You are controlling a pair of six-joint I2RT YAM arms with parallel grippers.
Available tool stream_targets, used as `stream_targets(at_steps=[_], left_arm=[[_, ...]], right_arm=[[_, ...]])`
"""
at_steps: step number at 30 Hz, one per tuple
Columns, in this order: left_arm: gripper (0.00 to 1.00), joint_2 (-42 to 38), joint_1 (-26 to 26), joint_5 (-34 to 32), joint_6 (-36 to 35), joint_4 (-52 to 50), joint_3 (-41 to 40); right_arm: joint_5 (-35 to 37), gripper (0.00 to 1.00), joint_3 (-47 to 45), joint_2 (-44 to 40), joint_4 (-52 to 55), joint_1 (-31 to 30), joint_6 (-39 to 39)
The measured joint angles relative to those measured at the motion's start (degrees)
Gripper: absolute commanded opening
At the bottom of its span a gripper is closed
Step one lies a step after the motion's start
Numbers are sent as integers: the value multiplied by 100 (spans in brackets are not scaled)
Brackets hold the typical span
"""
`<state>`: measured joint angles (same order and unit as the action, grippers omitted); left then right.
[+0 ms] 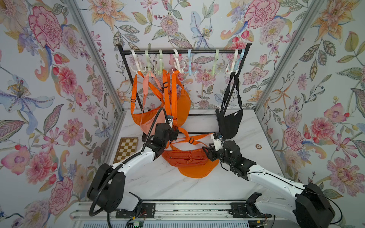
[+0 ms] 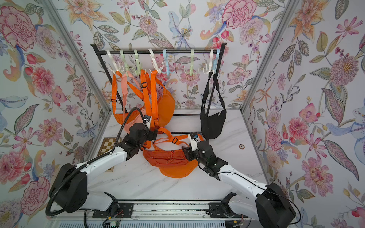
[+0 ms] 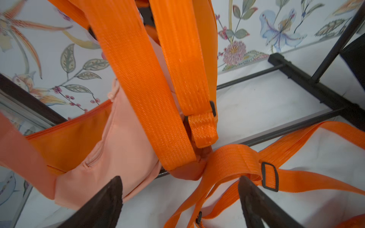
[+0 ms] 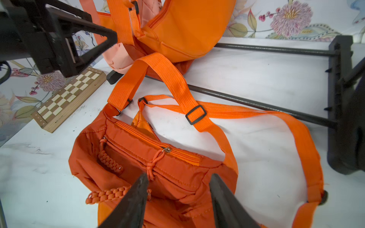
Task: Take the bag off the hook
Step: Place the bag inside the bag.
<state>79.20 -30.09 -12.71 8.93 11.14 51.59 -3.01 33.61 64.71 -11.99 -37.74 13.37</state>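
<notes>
A dark orange bag (image 1: pixel 185 158) (image 2: pixel 167 158) (image 4: pixel 148 163) lies flat on the marble table, on top of a brighter orange bag (image 1: pixel 197 171). Its strap (image 1: pixel 189 138) (image 3: pixel 237 158) loops loose on the table toward the rack's foot. My left gripper (image 1: pixel 174 134) (image 3: pixel 180 178) is open just above that strap, with nothing between its fingers. Over the bag's right end, my right gripper (image 1: pixel 207 152) (image 4: pixel 179 175) is open with its fingers astride the fabric. Pastel hooks (image 1: pixel 189 65) hang from the black rail (image 1: pixel 183 51); the blue one and the green one beside it are bare.
Two orange bags (image 1: pixel 183 102) and a peach bag (image 1: pixel 148 122) hang at the rack's left, close behind my left wrist. A black bag (image 1: pixel 230 122) hangs at its right end. A chessboard (image 1: pixel 127 147) lies at the left wall and a small disc (image 1: pixel 258 146) at the right.
</notes>
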Motion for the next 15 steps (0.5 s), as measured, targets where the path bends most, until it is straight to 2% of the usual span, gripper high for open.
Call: stream_targets(at_steps=[6, 9, 12, 15], left_arm=[[83, -918, -186, 81, 179, -151, -503], [79, -1106, -295, 236, 354, -271, -885], [76, -1008, -310, 398, 511, -341, -1156], [75, -509, -315, 544, 579, -330, -1139]], right_arm=[[-232, 72, 297, -42, 535, -216, -155], [-319, 73, 474, 68, 811, -332, -188], [-507, 71, 584, 341, 892, -125, -87], [-693, 68, 662, 774, 929, 166, 37]])
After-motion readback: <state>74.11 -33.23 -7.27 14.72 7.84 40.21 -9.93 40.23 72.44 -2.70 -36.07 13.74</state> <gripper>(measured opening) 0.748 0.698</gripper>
